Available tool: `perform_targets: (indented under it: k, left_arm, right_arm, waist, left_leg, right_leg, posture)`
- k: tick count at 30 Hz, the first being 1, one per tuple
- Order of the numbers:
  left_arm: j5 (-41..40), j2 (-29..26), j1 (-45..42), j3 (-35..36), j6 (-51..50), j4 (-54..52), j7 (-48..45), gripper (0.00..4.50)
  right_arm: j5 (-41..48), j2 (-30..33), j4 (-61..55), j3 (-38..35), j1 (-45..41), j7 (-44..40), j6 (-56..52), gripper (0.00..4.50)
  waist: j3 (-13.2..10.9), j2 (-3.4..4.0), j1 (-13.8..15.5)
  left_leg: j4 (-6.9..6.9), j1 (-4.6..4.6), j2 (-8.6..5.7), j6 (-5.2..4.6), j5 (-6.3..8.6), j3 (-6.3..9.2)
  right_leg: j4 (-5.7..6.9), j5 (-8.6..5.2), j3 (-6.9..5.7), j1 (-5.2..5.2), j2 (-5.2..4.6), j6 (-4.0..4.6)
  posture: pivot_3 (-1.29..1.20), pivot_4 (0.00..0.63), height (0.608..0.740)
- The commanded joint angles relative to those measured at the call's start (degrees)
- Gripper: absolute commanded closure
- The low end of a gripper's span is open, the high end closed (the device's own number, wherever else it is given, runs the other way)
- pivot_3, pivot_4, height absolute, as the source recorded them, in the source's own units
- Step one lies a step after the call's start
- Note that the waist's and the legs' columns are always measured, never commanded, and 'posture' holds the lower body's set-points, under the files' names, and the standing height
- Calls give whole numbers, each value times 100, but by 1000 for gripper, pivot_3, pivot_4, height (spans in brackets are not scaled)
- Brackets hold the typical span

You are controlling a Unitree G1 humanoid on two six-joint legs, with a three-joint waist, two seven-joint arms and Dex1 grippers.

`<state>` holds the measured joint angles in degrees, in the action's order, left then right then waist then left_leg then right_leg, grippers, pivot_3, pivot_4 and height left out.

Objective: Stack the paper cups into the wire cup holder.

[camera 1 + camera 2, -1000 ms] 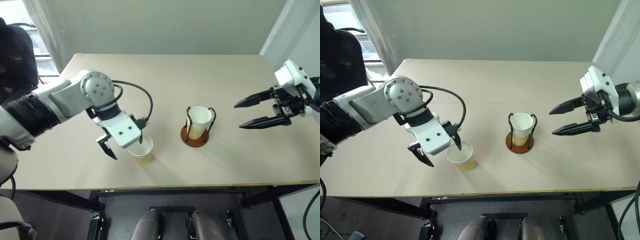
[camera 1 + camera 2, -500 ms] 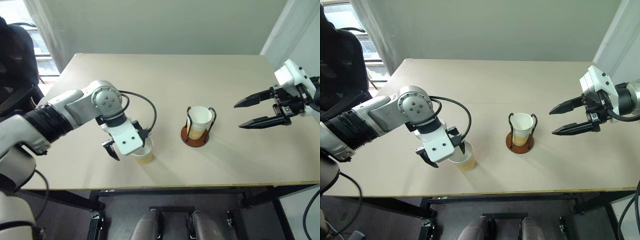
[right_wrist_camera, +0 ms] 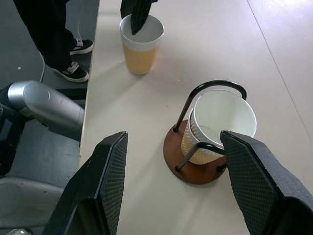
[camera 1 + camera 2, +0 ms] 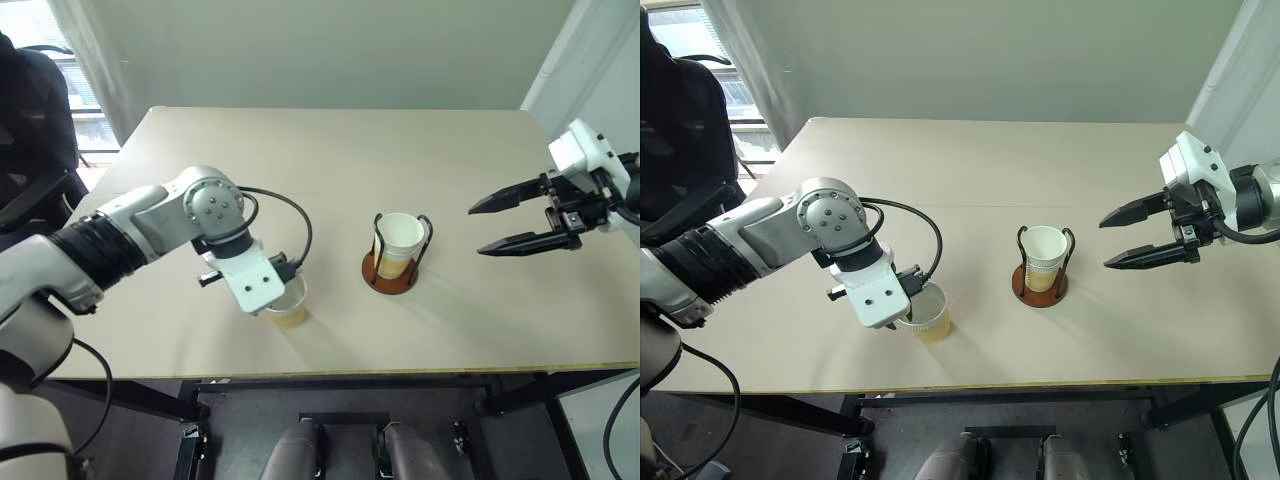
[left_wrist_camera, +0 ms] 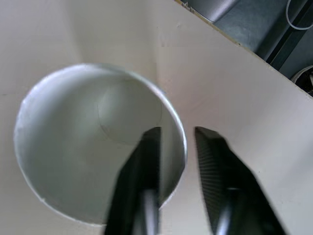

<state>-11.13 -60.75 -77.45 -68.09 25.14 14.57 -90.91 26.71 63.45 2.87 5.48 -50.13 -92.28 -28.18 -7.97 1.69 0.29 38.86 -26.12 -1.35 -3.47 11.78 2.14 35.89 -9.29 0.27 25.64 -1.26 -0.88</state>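
A tan paper cup [image 4: 290, 308] stands upright on the table's front left. My left gripper [image 5: 176, 134] points straight down over it and is closing on its near rim, one finger [image 5: 144, 161] inside the white cup [image 5: 83, 147] and the other outside. The wire cup holder [image 4: 391, 282], a reddish-brown disc with black wire loops, stands at the table's middle with a paper cup [image 4: 399, 238] in it; a second rim under the top one [image 3: 222, 115] looks like another cup nested below. My right gripper [image 4: 476, 232] hangs open to the right of the holder, apart from it.
The beige table [image 4: 400, 150] has free room behind and to the right of the holder. Its front edge [image 4: 400, 370] runs close to the front cup. A person's legs and shoes [image 3: 54, 34] stand beside the table. A dark chair [image 4: 30, 120] sits at the far left.
My left gripper's fingers stood wide open around the cup's rim and are closing on it. The right arm has not moved.
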Motion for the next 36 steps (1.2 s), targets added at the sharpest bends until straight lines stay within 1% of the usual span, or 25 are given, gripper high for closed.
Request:
perform_targets:
  k: [1,8,11,14,18,24,27,30,36]
  left_arm:
    - [-77,-63,-206,-35,-36,122,-159,4444]
    - [-241,-232,-383,-322,-64,59,-159,4444]
    - [-379,-185,-576,-364,-127,224,-159,4444]
    - [-446,-19,-746,-302,-171,559,-159,4444]
    - [-1117,358,-1148,26,-869,1340,-159,4444]
    - [-1183,708,-1356,480,-1075,2257,-159,4444]
    - [-1082,895,-1557,627,-1063,2766,-159,4444]
    - [-898,1123,-1771,684,-916,3332,-159,4444]
    - [-462,1830,-2200,1094,-715,4443,-159,4444]
  right_arm:
    - [-54,21,83,-61,-141,-22,163,1463]
    - [-106,45,259,-2,-179,-22,310,1463]
    - [-135,59,383,66,-260,-22,396,1463]
    - [-182,52,549,133,-349,-22,509,1463]
    - [-467,-199,1278,71,-536,-22,1098,1463]
    - [-596,-249,1975,205,-573,-22,1806,1463]
    - [-607,-193,2224,379,-634,-22,1996,1463]
    - [-607,-145,2428,530,-732,-22,2141,1463]
    - [-576,-55,2755,779,-905,-22,2340,1463]
  waist:
    - [0,0,0]
    - [0,0,-2]
    - [0,0,-1]
    - [0,0,6]
    - [0,-1,12]
    - [-1,0,10]
    - [-1,0,11]
    - [-1,0,18]
    - [-2,-1,44]
  left_leg:
    - [0,0,0,0,0,0]
    - [-4,1,0,5,3,1]
    - [-4,0,0,5,3,4]
    - [-4,-1,0,4,3,4]
    - [-2,-3,-2,5,3,8]
    - [-7,-3,-1,7,7,8]
    - [-18,-2,1,10,9,8]
    - [-23,-5,0,10,11,9]
    - [-31,-6,0,4,19,9]
  right_leg:
    - [0,0,0,0,0,0]
    - [0,-2,-1,1,0,3]
    - [-1,-2,-2,1,0,3]
    - [-1,-2,-3,0,0,3]
    - [-2,-1,-3,-1,0,4]
    - [-2,0,-5,2,0,3]
    - [-2,1,-9,5,0,1]
    - [-6,19,-11,7,0,-30]
    - [-18,17,-11,4,-1,-33]
  posture:
    - [0,150,740]
    - [0,150,740]
    - [0,150,740]
    - [0,150,740]
    - [0,150,740]
    - [0,150,740]
    - [0,150,740]
    - [0,150,740]
    - [0,150,740]
